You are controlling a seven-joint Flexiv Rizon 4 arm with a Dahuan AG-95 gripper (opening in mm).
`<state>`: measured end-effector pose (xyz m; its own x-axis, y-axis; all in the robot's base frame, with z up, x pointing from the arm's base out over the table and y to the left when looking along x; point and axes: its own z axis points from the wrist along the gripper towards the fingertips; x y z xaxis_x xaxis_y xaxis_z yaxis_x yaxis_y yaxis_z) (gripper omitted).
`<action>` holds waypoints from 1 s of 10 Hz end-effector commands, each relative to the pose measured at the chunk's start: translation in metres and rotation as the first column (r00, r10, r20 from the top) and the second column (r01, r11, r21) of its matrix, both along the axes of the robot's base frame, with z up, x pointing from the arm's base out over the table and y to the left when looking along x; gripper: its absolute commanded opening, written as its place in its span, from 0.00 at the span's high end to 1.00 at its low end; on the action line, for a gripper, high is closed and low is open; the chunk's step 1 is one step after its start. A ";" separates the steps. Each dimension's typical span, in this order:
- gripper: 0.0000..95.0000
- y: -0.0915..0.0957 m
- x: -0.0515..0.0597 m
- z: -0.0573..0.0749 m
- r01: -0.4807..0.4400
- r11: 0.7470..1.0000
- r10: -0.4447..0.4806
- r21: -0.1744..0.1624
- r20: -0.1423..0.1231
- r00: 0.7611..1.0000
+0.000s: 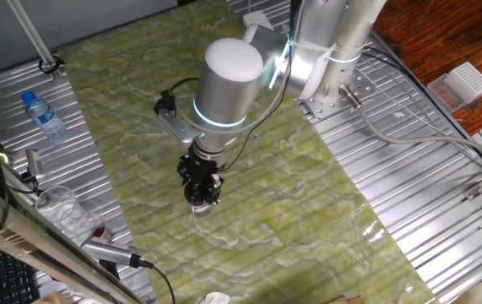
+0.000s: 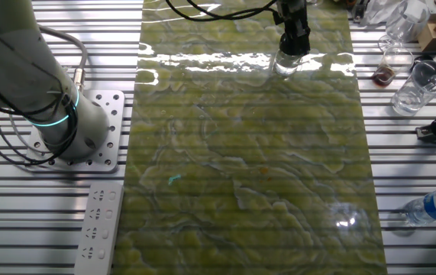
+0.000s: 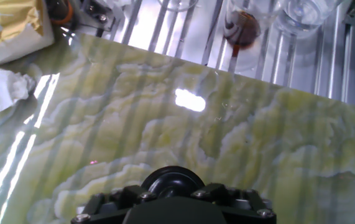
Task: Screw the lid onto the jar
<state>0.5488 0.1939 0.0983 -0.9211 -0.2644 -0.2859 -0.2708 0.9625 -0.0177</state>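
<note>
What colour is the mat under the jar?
Mottled yellow-green with pale marble-like veins, the mat shows best in the hand view.

— Where is the arm (image 1: 228, 80)?
— It reaches out from its base (image 2: 80, 130) over the green mat (image 1: 249, 211), wrist pointing straight down.
— And the gripper (image 1: 202, 196)?
— Low over the mat, its fingers closed around the lid (image 3: 172, 181).

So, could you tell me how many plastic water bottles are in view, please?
1: the water bottle sits on the metal slats beside the green mat. Others may be hidden.
</note>
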 end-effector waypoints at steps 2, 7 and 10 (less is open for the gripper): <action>0.00 0.000 0.000 0.005 0.002 1.000 -0.002 -0.003 -0.021 1.000; 0.00 0.001 0.001 0.005 -0.167 0.984 0.165 -0.058 -0.037 0.986; 0.00 0.001 0.001 0.005 -0.265 0.961 0.257 -0.081 -0.097 0.962</action>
